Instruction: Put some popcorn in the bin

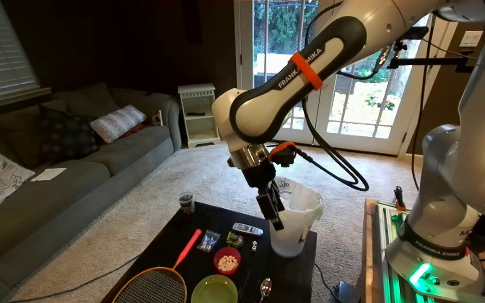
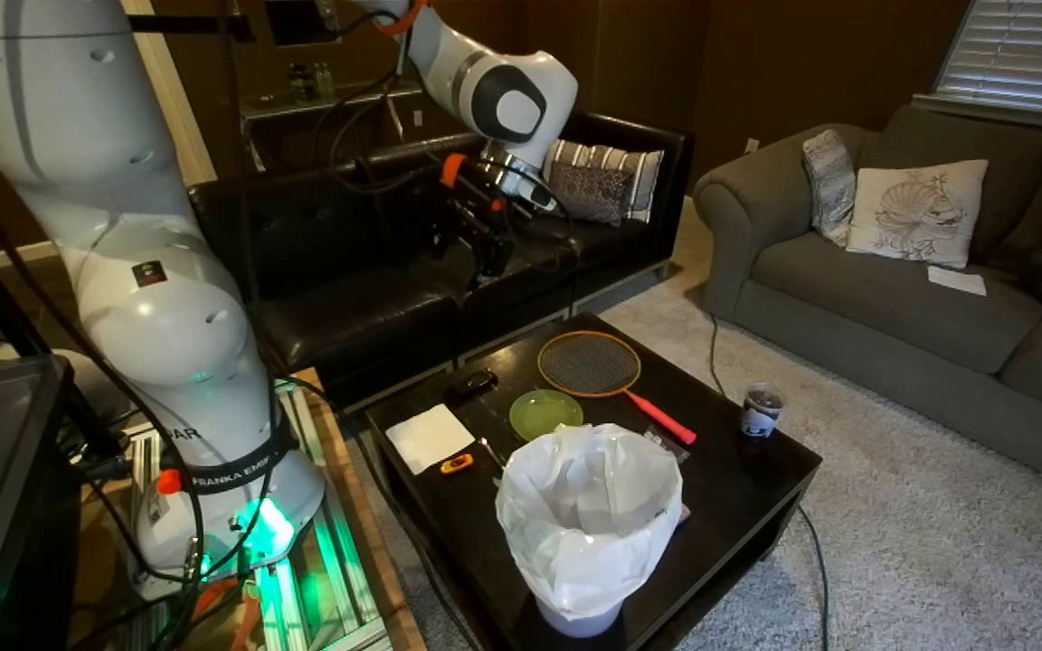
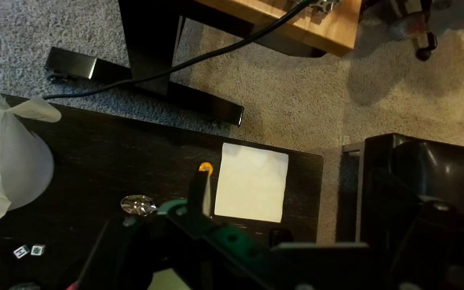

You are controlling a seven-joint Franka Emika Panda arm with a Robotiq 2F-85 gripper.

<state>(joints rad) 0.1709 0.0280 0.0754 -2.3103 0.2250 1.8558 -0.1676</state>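
In an exterior view the popcorn [image 1: 228, 264] lies in a red bowl [image 1: 226, 251] at the lower centre of the frame; the lined bin [image 1: 291, 235] stands on the tabletop [image 1: 293, 277], to the bowl's upper right. The jaws are spread wide, holding nothing, clear of the tabletop. Judged step: approach to the popcorn. Recommended: centre the jaws over the bowl, pointing straight down, lower slowly inside the rim, and close lightly, as pieces may crush or scatter.

Straight down onto the popcorn [image 1: 228, 264] looks open; green bowl [image 1: 214, 290] crowds one side of its red bowl [image 1: 227, 251], racket handle [image 1: 187, 248] another. Toward the bin [image 1: 289, 240] it's bare counter [image 1: 255, 261] plus two tiny cubes [image 3: 37, 249]. Bin's the tall obstacle, liner [image 2: 575, 570] flaring out up top.
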